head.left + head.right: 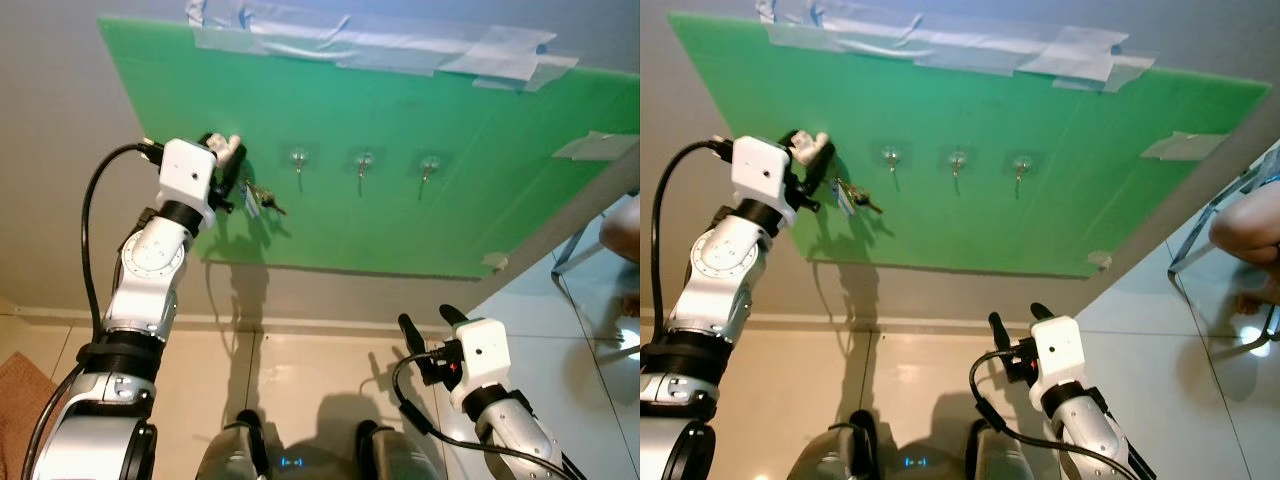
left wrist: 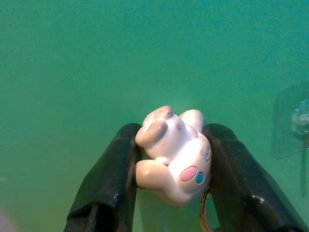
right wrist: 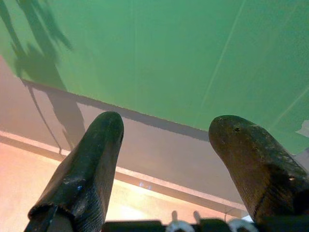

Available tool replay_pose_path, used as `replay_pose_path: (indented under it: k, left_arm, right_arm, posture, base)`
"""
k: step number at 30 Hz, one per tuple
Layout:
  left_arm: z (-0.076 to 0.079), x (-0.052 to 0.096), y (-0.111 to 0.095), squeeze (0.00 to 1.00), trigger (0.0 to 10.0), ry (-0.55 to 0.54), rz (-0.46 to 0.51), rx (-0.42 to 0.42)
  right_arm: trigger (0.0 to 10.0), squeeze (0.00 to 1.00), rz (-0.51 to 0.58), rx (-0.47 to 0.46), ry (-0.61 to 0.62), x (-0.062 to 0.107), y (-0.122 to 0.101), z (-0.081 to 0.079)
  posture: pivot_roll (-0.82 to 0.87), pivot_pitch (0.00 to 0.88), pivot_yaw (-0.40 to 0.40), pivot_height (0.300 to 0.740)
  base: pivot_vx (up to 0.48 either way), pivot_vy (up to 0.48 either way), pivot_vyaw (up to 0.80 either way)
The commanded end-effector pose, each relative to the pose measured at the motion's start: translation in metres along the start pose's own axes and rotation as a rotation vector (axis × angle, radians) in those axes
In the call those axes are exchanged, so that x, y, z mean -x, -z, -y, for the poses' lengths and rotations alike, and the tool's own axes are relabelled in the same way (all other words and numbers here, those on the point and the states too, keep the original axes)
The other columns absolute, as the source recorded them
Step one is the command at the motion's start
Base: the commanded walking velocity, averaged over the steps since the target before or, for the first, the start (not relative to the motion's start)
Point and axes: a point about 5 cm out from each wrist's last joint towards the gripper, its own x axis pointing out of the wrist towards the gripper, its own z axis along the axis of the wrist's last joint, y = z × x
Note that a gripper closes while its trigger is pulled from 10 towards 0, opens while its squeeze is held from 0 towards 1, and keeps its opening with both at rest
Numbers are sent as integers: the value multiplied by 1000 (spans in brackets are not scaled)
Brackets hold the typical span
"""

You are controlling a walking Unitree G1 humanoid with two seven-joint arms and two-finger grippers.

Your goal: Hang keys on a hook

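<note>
Between left pincer (image 2: 169, 164) fingers, half-hidden keyring (image 2: 205, 212)

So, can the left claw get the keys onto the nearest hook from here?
Probably yes. The left claw grips the white figure keychain, keys dangling below, and the nearest hook sits just beside it on the green board, with nothing between.

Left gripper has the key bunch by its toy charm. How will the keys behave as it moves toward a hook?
Likely floppy: the keys dangle loose below the left gripper, so they'll probably swing. The toy charm looks smooth and rounded, so it may twist between the fingers. Threading a hook likely needs slow motion.
</note>
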Motion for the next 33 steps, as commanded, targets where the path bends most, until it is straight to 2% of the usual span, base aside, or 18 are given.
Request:
replay_pose_path:
  k: [1, 11, 19, 27, 33]
  left_arm:
    - [-4, -4, -8, 0, 0, -7, 40, -3]
    - [2, -15, -33, 0, 0, 39, 144, 40]
    - [0, -22, -46, 0, 0, 34, 173, 131]
    - [6, -23, -52, 0, 0, 78, 190, 99]
    - [-5, -25, -48, 0, 0, 34, 154, 100]
  right_arm:
    - [10000, 0, -13, 2, -1, 2, 2, 2]
    - [10000, 0, -13, 0, -4, 1, 3, 0]
    - [10000, 0, -14, -6, 0, 2, 4, -1]
    - [10000, 0, -16, -8, 2, 2, 5, -3]
    - [10000, 0, -17, -9, 3, 2, 5, -3]
  posture:
    - [-212, 213, -46, 740]
    - [-208, 218, -41, 740]
    - [-209, 220, -34, 740]
    - [-207, 221, -31, 740]
    - [-209, 222, -29, 740]
  base:
    - [0, 0, 0]
    - [0, 0, 0]
    - [0, 0, 0]
    - [0, 0, 0]
    - [0, 0, 0]
